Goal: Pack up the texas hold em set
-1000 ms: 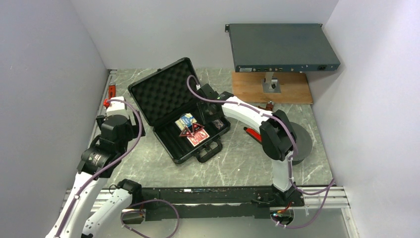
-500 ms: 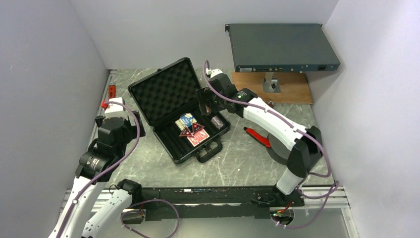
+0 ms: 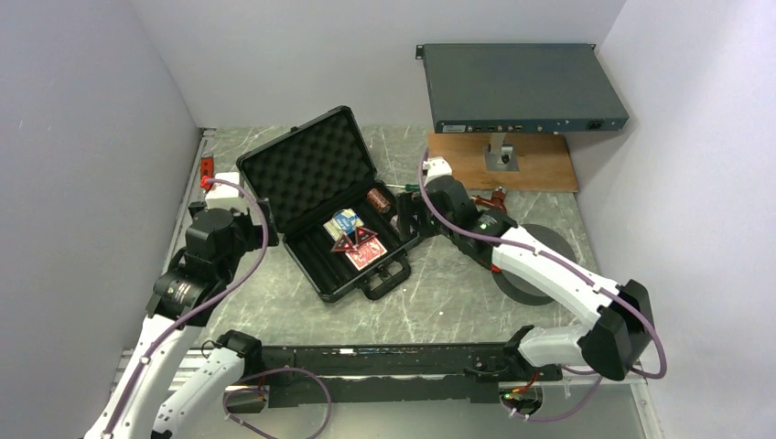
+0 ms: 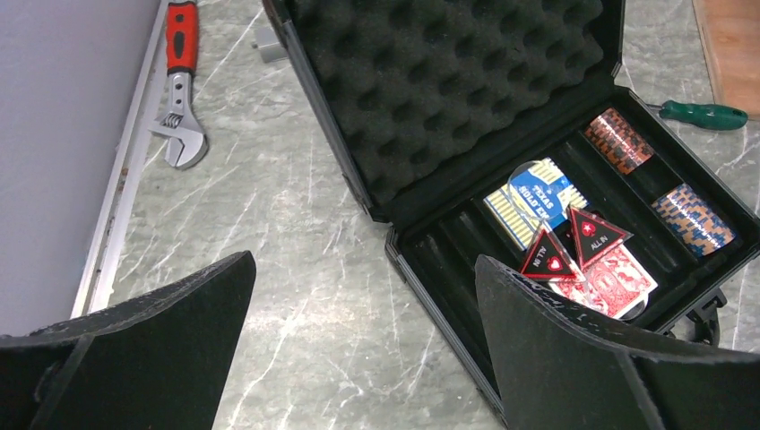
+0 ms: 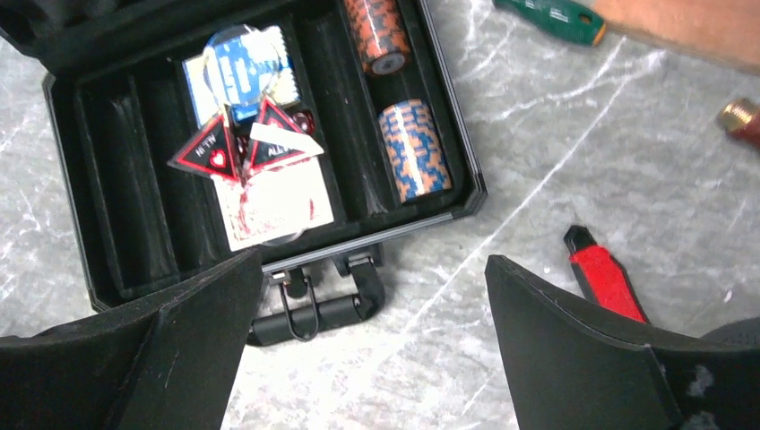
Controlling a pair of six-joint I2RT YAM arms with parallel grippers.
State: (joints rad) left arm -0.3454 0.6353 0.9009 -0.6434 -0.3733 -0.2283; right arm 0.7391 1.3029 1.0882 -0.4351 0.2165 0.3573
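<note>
The texas hold em set's black case [image 3: 316,265] lies open, its foam lid [image 3: 307,174] tilted back. Inside are a blue card deck [image 4: 529,202], a red card deck [image 4: 614,278], two red-black triangular tokens [image 4: 574,246] on top, and two chip rolls [image 5: 376,31] [image 5: 414,148] in the right slot. The handle [image 5: 314,309] faces the front. My left gripper [image 4: 363,260] hovers open over the table at the case's left edge. My right gripper [image 5: 375,258] is open above the table by the case's front right corner. Neither holds anything.
A grey rack box [image 3: 522,87] stands on a wooden board [image 3: 503,160] at the back right. A red-handled wrench [image 4: 179,81] lies by the left wall, a green screwdriver [image 4: 703,114] behind the case, a red-handled tool [image 5: 605,278] and a black disc [image 3: 540,274] to the right.
My right gripper has opened and drawn back to the right off the case, leaving a chip roll in its right slot. The left arm has edged slightly forward.
</note>
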